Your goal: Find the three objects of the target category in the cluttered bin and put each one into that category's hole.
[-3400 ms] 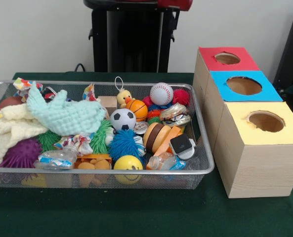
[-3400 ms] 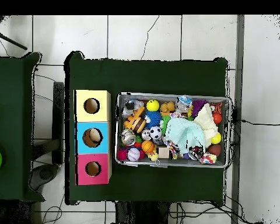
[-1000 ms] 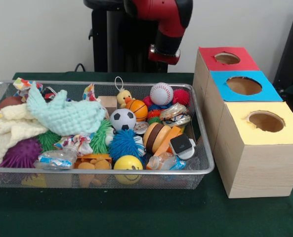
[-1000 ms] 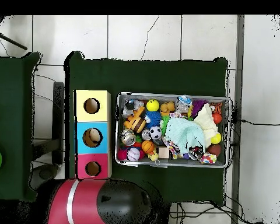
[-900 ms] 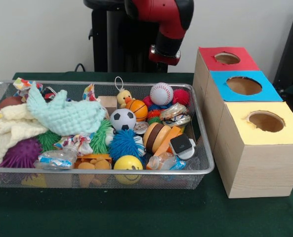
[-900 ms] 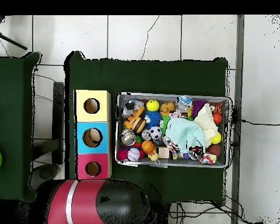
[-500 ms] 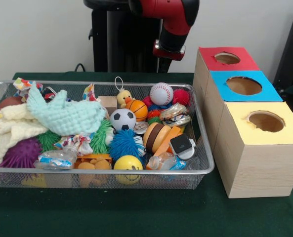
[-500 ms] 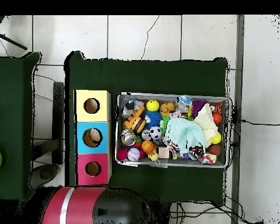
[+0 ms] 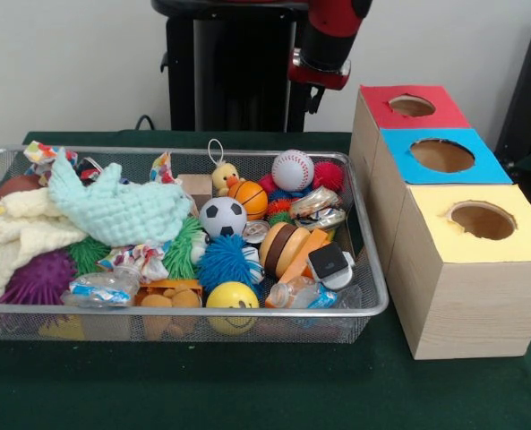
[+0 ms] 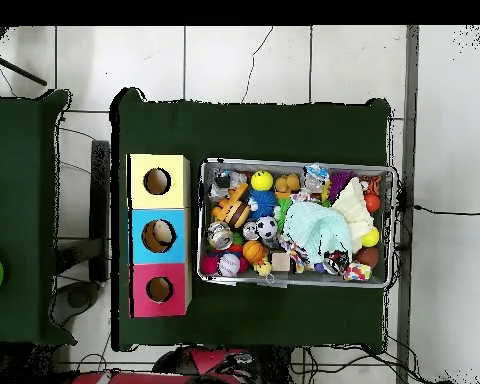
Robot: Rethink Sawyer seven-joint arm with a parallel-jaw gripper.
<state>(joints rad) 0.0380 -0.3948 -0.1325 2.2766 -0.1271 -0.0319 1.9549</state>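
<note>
Green table [image 9: 247, 394] holds the full bin [image 9: 372, 305] low under the arm [image 9: 329, 36], so a grab could snag the cloth [image 9: 122, 210].

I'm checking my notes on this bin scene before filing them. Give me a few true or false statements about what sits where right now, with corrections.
1. The baseball lies in the wire bin. True.
2. The box row runs red, yellow, blue. False: the blue box sits between the red box and the yellow box.
3. The soccer ball lies next to the basketball. True.
4. The arm reaches down into the bin. False: it shows only at the top of the front view, above the table and clear of the toys.
5. A mint cloth lies at the bin's box-side end. False: it lies toward the other end.
</note>
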